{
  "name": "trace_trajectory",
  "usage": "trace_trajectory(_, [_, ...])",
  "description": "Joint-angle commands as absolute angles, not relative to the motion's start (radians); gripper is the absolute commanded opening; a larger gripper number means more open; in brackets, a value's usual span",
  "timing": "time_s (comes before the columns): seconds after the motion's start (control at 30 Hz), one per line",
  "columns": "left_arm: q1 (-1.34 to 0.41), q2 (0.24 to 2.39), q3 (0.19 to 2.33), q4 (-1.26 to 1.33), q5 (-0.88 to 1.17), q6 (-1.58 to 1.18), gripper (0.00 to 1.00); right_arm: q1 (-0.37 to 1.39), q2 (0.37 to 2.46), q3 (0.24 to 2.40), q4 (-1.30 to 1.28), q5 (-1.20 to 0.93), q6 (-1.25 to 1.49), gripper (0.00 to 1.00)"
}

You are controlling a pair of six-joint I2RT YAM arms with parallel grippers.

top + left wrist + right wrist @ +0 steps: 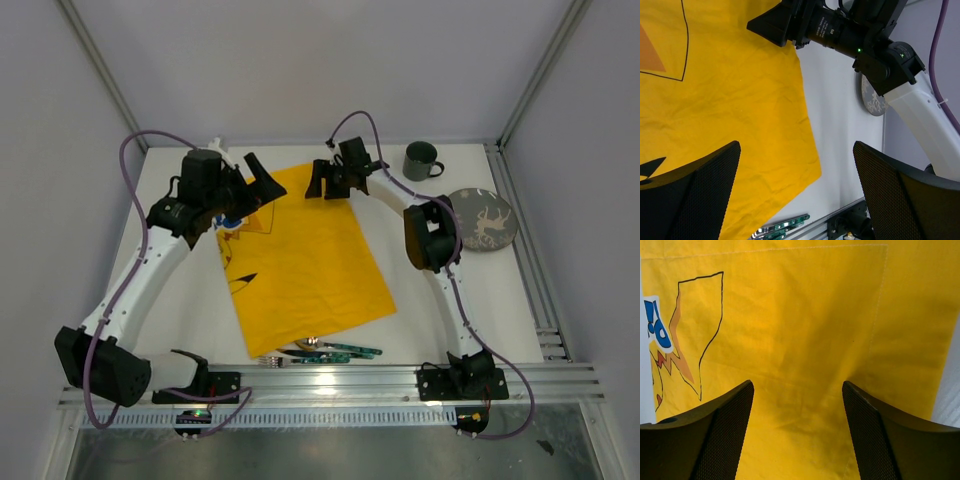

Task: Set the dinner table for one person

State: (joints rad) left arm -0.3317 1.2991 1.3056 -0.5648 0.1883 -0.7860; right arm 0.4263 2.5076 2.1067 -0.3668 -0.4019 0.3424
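A yellow cartoon-printed cloth (300,260) lies spread at a slant on the white dinner table (440,300). My left gripper (262,185) is open and empty high above the cloth's far left corner. In the left wrist view (796,150) its jaws stand wide over the cloth (730,100). My right gripper (333,185) is open and empty above the cloth's far right corner. In the right wrist view (796,385) only the cloth (800,330) lies between its jaws. A dark green mug (421,160), a grey patterned plate (482,221) and cutlery (320,351) rest on the table.
The mug stands at the back right, with the plate in front of it near the right edge. The cutlery with green handles (782,227) lies at the cloth's near edge by the front rail. The right arm (850,35) reaches across the far side of the cloth.
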Motion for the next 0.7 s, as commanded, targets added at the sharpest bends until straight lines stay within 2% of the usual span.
trace_trajectory(0.0, [-0.336, 1.252, 1.304, -0.534, 0.204, -0.796, 0.97, 0.388, 2.471, 2.030, -0.459, -0.339, 0.330, 0.76])
trace_trajectory(0.67, [-0.336, 1.235, 1.295, -0.561, 0.199, -0.776, 0.98, 0.219, 2.303, 1.750, -0.368, -0.290, 0.318, 0.76])
